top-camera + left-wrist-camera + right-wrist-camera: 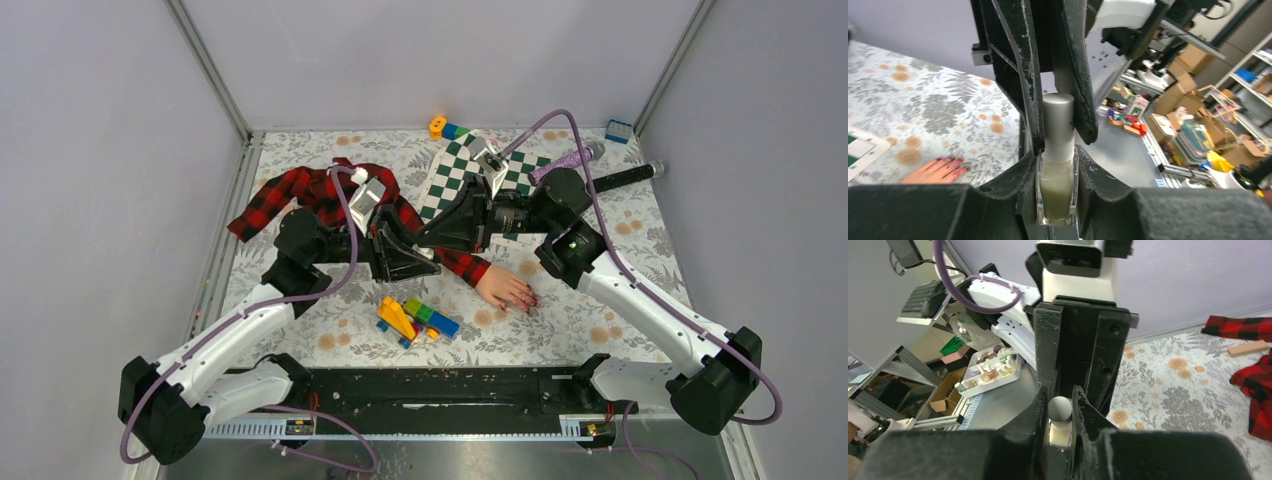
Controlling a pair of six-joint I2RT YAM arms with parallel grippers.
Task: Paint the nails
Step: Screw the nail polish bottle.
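Between left fingers (1013,196) pinching bottle (1057,187) and right fingers (1080,100) clamped on cap (1058,125), twist cap off squarely, keep bottle steady, then reach nails (954,163) lying near, below fingers, on tabletop (938,110).

- Bottle (1057,185): in the top view, mostly hidden where the left gripper (1057,165) and right gripper (1060,401) meet. In the right wrist view, only the round top of the cap (1060,409) and a sliver of pale glass show between the fingers. In the left wrist view, both side walls are covered.
- Nails (954,161): too small to count from above. In the left wrist view a few dark-red tips show. The rest of the mannequin hand (928,172) is cut off by the gripper body.
- Plaid sleeve (290,195): mid-length hidden under both arms.
- Checkered board (455,165): near part hidden by the right arm.
- Tray of small bottles (990,372): contents too small to tell.
- Shelving (1198,115): blurred.
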